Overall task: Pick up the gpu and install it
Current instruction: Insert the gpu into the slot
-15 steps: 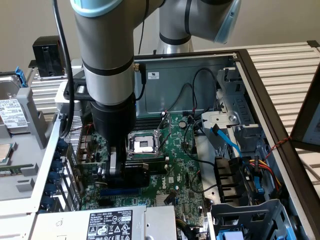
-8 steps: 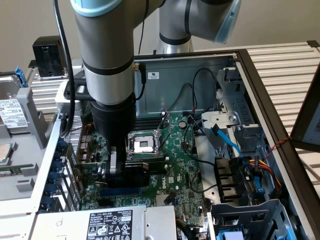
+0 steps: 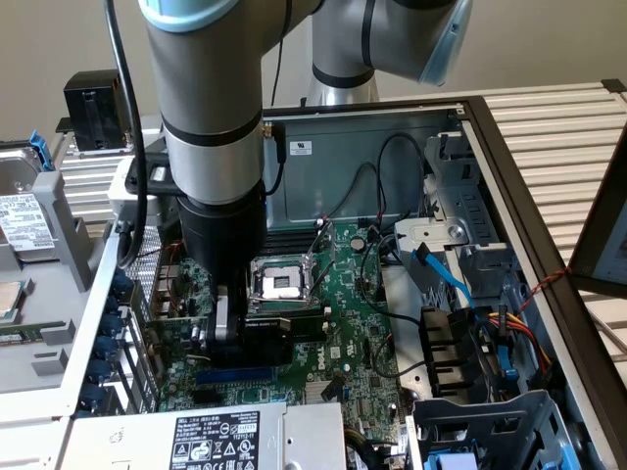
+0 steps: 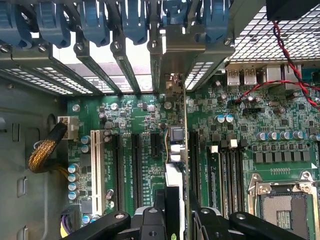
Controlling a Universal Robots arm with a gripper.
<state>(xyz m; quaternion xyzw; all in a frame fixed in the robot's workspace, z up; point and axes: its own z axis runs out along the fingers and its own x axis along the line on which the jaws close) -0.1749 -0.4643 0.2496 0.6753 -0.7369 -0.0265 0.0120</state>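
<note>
The gpu [image 3: 279, 331], a black cooler block on a thin green board, hangs just over the large green motherboard [image 3: 353, 323] inside the open computer case, in front of the CPU socket [image 3: 282, 282]. My gripper [image 3: 233, 328] is shut on it from above. In the wrist view the gpu [image 4: 176, 145] stands edge-on between my black fingers [image 4: 150, 222]. It lines up with a black expansion slot [image 4: 192, 165], and its metal bracket [image 4: 172, 55] sits at the rear slot openings. Whether the card is seated in the slot is hidden.
Blue slot latches [image 4: 135, 20] line the case's rear wall. A white slot [image 4: 95, 170] and a yellow braided cable [image 4: 42, 155] lie to one side, red-black wires [image 4: 285, 65] to the other. The power supply [image 3: 225, 441], drive cage [image 3: 490, 431] and blue cables [image 3: 446, 279] crowd the case.
</note>
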